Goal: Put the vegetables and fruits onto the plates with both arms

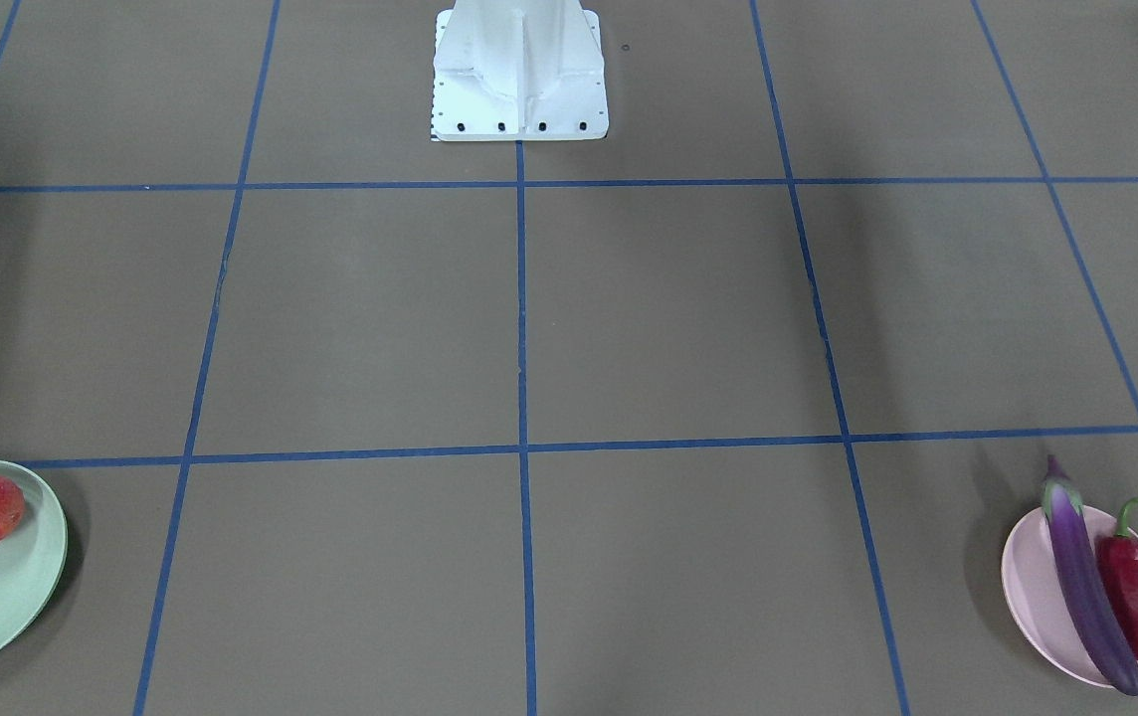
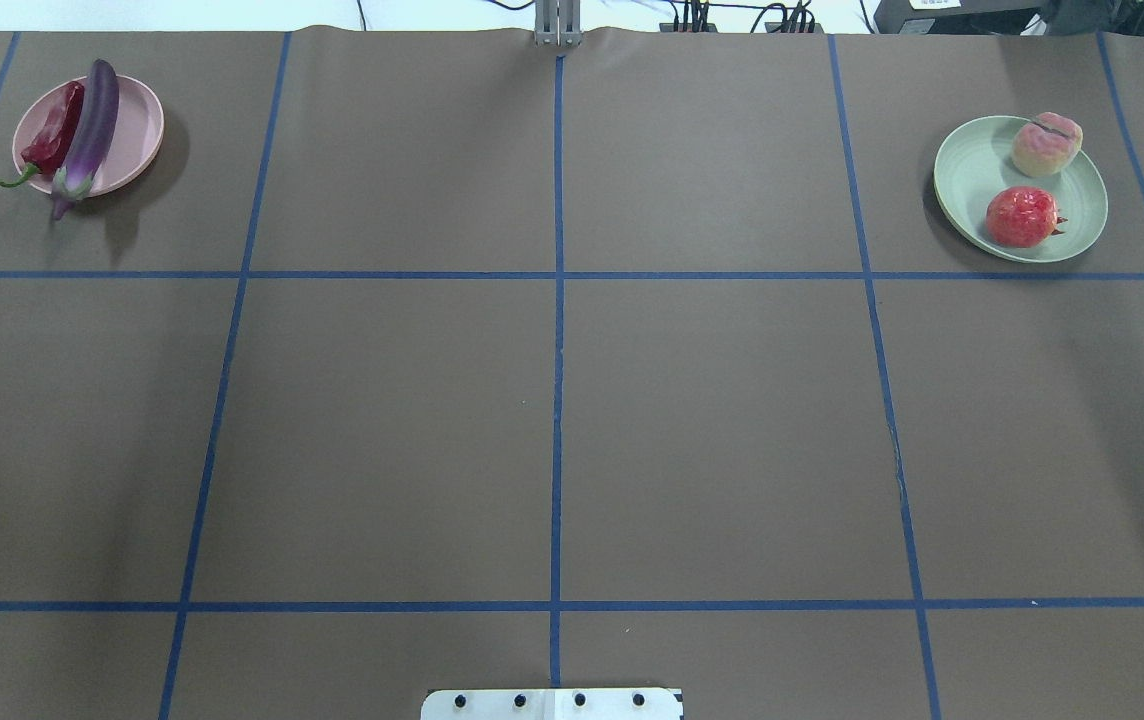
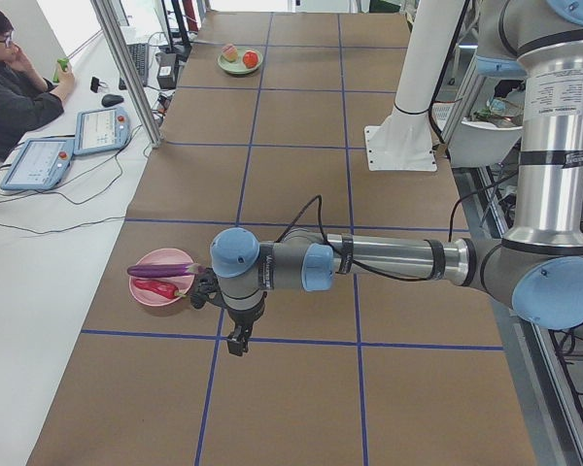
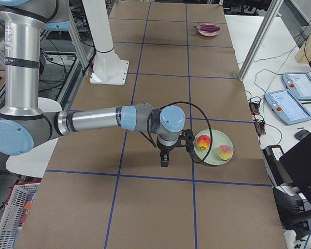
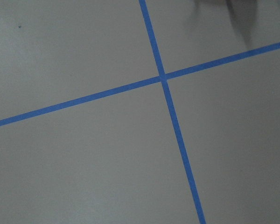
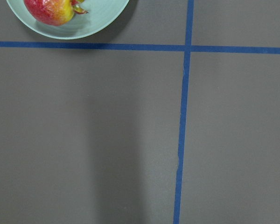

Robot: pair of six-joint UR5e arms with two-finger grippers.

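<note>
Eggplant and chili pepper lie on the pink plate, peach and pomegranate on the green plate; placing looks done. Whether the left claw or right claw is open cannot be told; pulling away seems next.

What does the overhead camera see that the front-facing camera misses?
Only overhead: the whole peach and the full green plate, plus cables past the table's far edge. Only front-facing: the upright column on the white base block; the peach is nearly cut off there. Both: eggplant and chili on the pink plate, pomegranate on the green plate, blue tape lines.
</note>
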